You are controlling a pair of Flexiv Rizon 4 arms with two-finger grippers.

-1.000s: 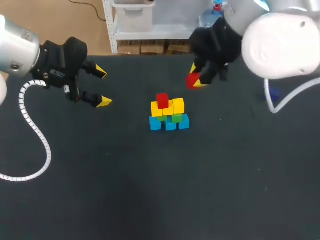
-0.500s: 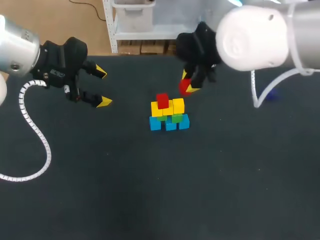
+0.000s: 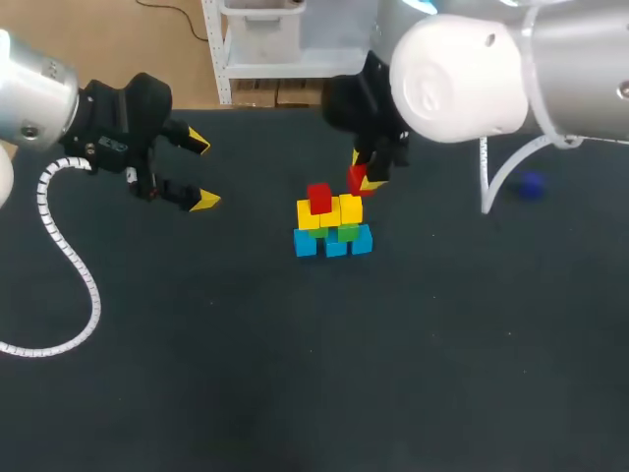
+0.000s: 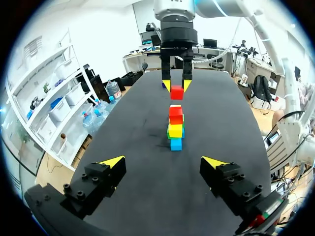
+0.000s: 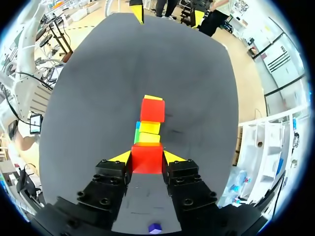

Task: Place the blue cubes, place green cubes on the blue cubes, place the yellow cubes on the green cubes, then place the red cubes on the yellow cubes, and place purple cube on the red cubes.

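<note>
Where the pile stands: about mid-table, nearer the head camera than either gripper.
Bottom row: three blue cubes sit side by side on the table.
Second row: green cubes rest on the blue ones, and two of them show.
Third row: three yellow cubes sit side by side on the green ones.
Top of pile: one red cube sits on the yellow row, toward its left end.
Left gripper: it hangs well to the left of the pile with its fingers spread wide and nothing between them. In its wrist view the pile is straight ahead and well apart.
Right gripper: it is just behind and above the right end of the pile, clamped on a second red cube. A yellow tip presses on each of two opposite sides.
Second red cube: it is in the air above the yellow row, touching nothing but the fingers. In the left wrist view it hangs higher than the red cube on the pile, with a gap between them.
Purple cube: it lies alone on the table, well to the right of the pile.
</note>
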